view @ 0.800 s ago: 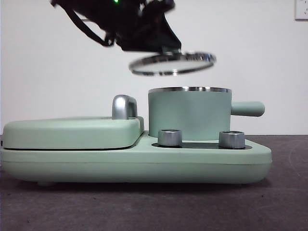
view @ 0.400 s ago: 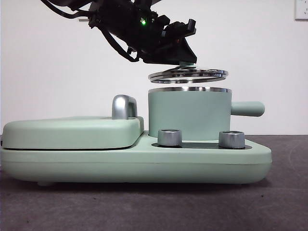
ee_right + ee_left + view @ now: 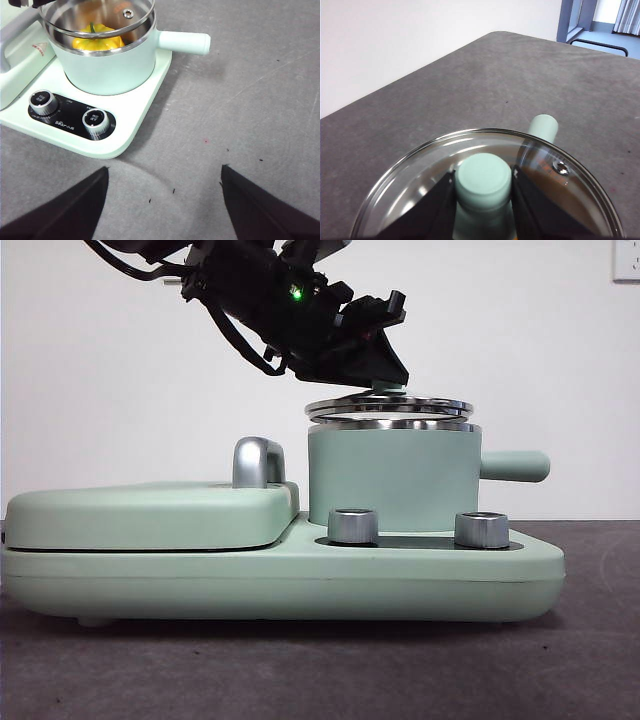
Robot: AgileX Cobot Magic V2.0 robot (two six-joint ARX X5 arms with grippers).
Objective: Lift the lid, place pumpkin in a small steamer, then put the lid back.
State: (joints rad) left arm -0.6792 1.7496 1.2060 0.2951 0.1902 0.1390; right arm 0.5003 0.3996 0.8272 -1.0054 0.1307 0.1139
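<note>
— What's different from half a second back?

— I've brought the lid (image 3: 389,407) lower; its steel rim now sits just above the small steamer (image 3: 394,476), slightly tilted. I can't tell if it touches.

— And your left gripper (image 3: 484,187)?

— Clamped narrowly on the lid's green knob (image 3: 484,179), one jaw on each side.

— The pumpkin (image 3: 98,42)?

— Inside the small steamer, visible through the glass. My right gripper (image 3: 163,200) hangs wide open over bare table (image 3: 250,100), holding nothing.
</note>
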